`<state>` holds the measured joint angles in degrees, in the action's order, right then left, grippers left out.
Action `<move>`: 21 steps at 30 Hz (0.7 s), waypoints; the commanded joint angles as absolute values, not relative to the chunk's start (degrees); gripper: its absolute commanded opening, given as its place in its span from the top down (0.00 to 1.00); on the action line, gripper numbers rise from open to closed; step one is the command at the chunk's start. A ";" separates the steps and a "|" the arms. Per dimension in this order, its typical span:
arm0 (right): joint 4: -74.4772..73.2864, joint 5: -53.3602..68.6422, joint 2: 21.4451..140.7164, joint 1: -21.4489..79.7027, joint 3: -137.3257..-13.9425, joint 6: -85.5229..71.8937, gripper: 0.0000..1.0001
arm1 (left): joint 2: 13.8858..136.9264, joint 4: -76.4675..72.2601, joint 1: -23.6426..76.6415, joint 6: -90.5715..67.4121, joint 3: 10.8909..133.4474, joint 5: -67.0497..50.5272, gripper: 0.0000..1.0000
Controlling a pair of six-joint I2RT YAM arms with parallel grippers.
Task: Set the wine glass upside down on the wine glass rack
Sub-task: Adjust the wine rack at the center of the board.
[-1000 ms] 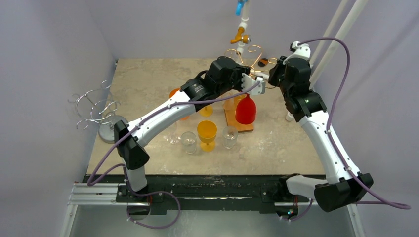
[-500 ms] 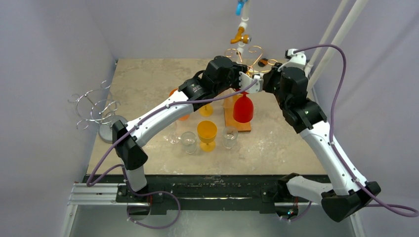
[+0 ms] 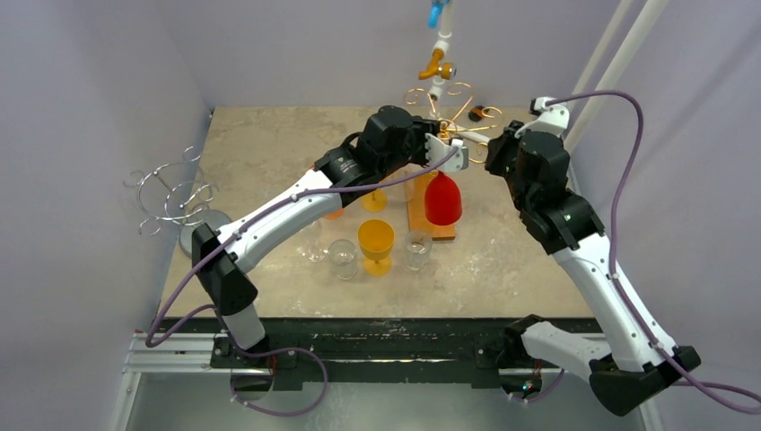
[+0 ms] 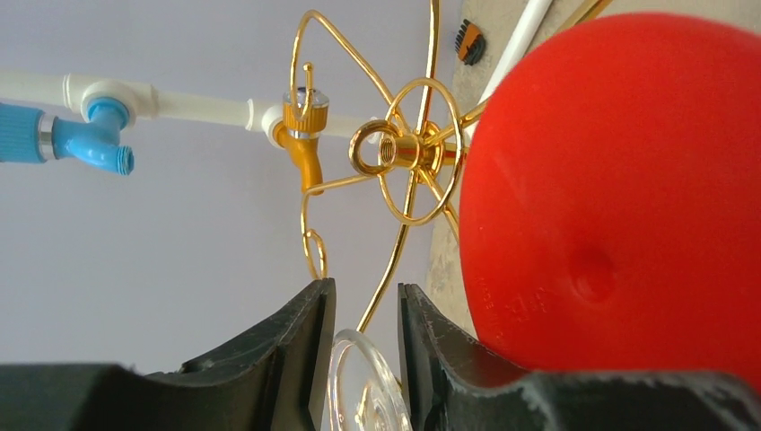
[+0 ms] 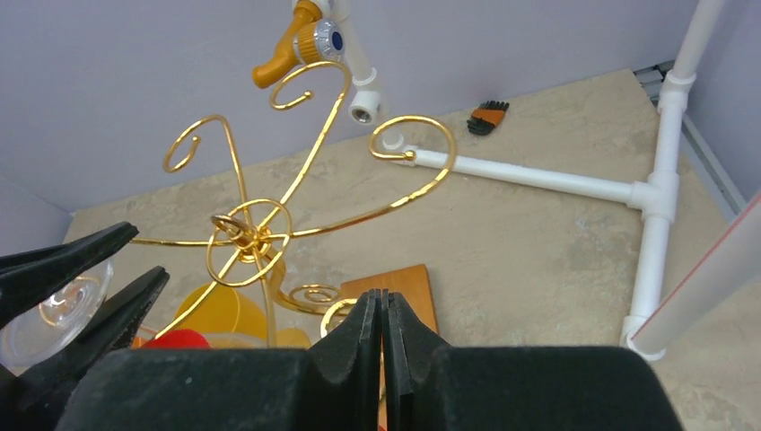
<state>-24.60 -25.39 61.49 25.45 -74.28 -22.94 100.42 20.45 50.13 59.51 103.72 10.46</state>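
Glass (image 3: pixel 442 199) is inverted, bowl down. Left gripper (image 4: pixel 365 301) is clamped on its clear foot, just beside the rack (image 4: pixel 408 148) hub. Doesn't look hooked on an arm yet. Right gripper (image 5: pixel 382 310) is pinched closed and empty. Remaining: seat the foot on an arm, then release.
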 commanded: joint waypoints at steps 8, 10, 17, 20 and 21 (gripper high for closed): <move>-27.87 -29.19 52.62 24.53 -69.36 -25.74 0.90 | 94.22 18.48 49.13 56.65 101.86 10.55 0.45; -28.26 -29.18 52.43 24.45 -68.86 -25.97 0.91 | 94.45 18.46 49.26 55.47 102.87 9.57 0.40; -28.89 -29.18 49.57 24.27 -63.78 -27.84 0.91 | 95.74 17.36 49.65 51.70 106.20 6.68 0.35; -29.35 -29.17 48.01 24.21 -62.28 -28.27 0.91 | 96.71 17.78 49.75 50.28 108.69 5.83 0.34; -29.62 -29.18 47.62 24.23 -61.88 -28.37 0.91 | 97.16 18.10 49.75 49.82 109.89 5.68 0.34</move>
<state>-29.50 -27.79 50.04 24.58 -62.81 -26.72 96.73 19.90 49.56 53.32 104.22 7.05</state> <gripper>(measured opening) 0.093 0.653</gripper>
